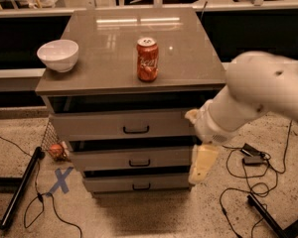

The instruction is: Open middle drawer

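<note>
The middle drawer (pixel 114 158) is the medium-height grey-brown front with a small dark bar handle (pixel 139 163), between a taller top drawer (pixel 89 125) and a low bottom drawer (pixel 114 184). Its front sits about in line with the others and none of its interior shows. My gripper (pixel 202 165), cream-coloured, hangs from the white arm (pixel 258 95) on the right. It is in front of the right end of the middle and bottom drawer fronts, well to the right of the handle.
On the cabinet top (pixel 188 58) stand a red soda can (pixel 147 59) and a white bowl (pixel 58 54). Cables (pixel 248 157) and a black bar (pixel 20 187) lie on the floor beside the cabinet. A blue tape X (pixel 61 180) marks the floor at left.
</note>
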You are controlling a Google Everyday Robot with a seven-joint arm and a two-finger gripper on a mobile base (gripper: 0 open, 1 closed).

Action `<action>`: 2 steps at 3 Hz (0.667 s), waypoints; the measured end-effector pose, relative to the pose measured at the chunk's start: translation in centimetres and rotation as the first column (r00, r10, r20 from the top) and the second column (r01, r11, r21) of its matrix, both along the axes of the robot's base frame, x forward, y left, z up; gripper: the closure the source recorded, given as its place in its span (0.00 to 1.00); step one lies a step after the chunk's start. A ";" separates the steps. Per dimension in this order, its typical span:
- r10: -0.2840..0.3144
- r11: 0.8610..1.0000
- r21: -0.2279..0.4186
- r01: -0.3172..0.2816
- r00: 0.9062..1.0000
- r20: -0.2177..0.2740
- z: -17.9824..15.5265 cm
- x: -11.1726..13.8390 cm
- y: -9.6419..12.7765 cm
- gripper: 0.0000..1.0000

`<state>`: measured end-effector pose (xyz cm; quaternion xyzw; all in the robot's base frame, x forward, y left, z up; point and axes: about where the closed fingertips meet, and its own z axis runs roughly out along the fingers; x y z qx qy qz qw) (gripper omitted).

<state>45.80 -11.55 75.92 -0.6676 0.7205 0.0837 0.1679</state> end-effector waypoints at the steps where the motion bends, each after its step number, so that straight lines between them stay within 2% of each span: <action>1: 0.104 0.986 0.138 -0.097 0.994 -0.041 -9.2 -2.8 2.5 0.00; 2: 0.102 0.981 0.164 -0.101 0.995 0.004 -12.1 -3.3 1.1 0.00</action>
